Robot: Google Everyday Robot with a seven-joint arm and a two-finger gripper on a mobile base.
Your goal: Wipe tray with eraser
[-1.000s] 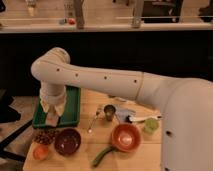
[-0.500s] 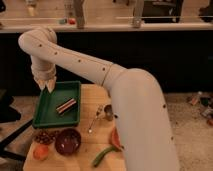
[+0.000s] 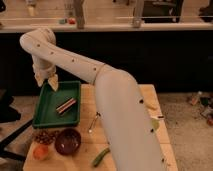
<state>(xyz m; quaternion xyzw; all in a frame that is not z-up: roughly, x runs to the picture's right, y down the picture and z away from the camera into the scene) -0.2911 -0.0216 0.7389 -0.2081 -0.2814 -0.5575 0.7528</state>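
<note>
the gripper [image 3: 47, 81] hangs over the far left corner of the tray [image 3: 50, 111], well above the rim, with the arm's long white link sweeping down across the right half of the view. whether it's open or closed can't be told from here. it's not on the eraser tho: the eraser [image 3: 66, 105] lies flat on the tray floor, approx mid-tray and a bit toward the right wall, turned diagonally, striped side showing, clearly apart from the gripper.

the tray sits on the left part of the wooden table [image 3: 87, 144], long side running away from the camera. in front of it, toward the near edge, there's a dark bowl [image 3: 67, 141], an orange fruit [image 3: 41, 151] by the bowl's left, and a green pod-like veg [image 3: 101, 156] further right. none of them touch the tray.

judgement: the eraser is prob lying inside the tray bc the gripper has just carried it there and let it go. the gripper being up and off to the corner leaves the eraser clear to see and approach from above. the wipe itself doesn't look under way. gripping it again would need the gripper brought over the eraser, its wrist turned to match the diagonal, then lowered w/o snagging the raised side.
</note>
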